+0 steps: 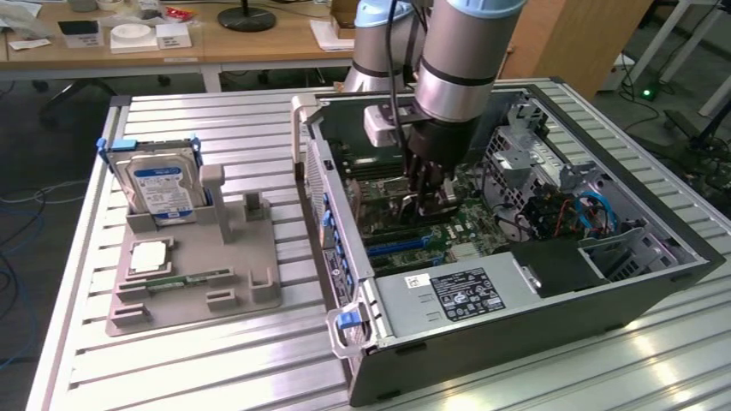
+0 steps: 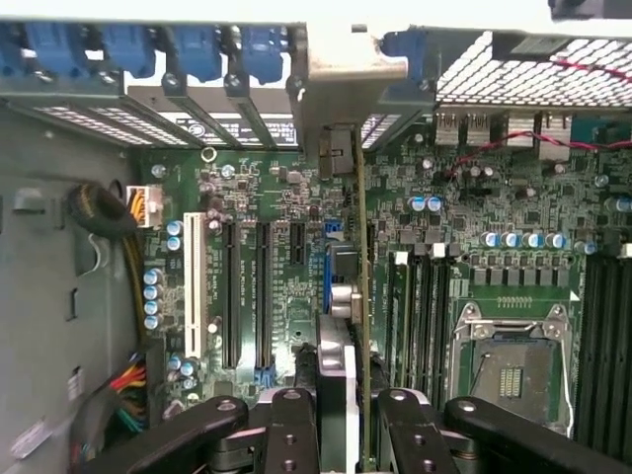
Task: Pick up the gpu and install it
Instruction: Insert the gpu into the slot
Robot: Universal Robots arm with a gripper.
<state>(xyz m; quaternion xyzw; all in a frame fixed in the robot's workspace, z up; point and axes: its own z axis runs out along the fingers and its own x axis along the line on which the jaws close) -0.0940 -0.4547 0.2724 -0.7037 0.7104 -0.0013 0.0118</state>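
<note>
Fingers [image 2: 296,434] of the gripper [image 2: 341,434] pinch the gpu [image 2: 361,296] edge-on, partly closed on its sides, low inside the computer case [image 1: 639,295] above the motherboard [image 2: 257,178] — the install step, I judge — needing its edge squared to a slot.

The gpu [image 2: 361,296] is edge-on in the wrist view, so it reads as a thin green blade with a metal bracket at the far end and a dark cooler block on one face. It stands on its long edge, upright over the board, running from the slot covers at the case's rear wall back between the finger pads [image 2: 296,434]. It's lined up alongside the long black slots, next to the blue one. Can't tell if it's fully seated. In the exterior view it's down inside the case [image 1: 425,201], mostly hidden.
</note>
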